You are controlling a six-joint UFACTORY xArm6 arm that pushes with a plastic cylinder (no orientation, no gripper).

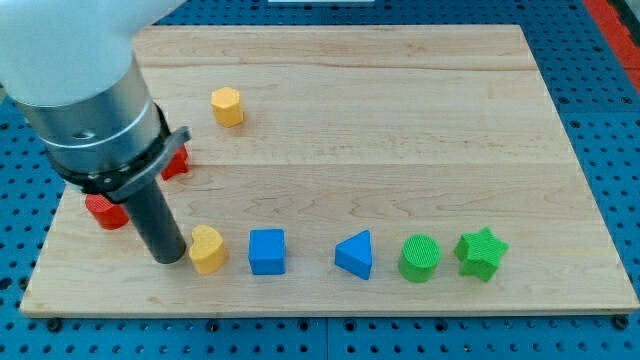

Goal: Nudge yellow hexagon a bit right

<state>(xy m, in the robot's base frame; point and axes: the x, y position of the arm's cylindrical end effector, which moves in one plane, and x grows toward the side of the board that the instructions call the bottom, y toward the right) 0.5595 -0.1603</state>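
Observation:
The yellow hexagon sits on the wooden board toward the view's top left. My tip is low on the view's left, well below the hexagon and a little left of it. It stands just left of a yellow heart, close to it or touching; I cannot tell which.
A row runs along the view's bottom: blue cube, blue triangle, green cylinder, green star. Two red blocks, one and another, lie at the left, partly hidden by the arm.

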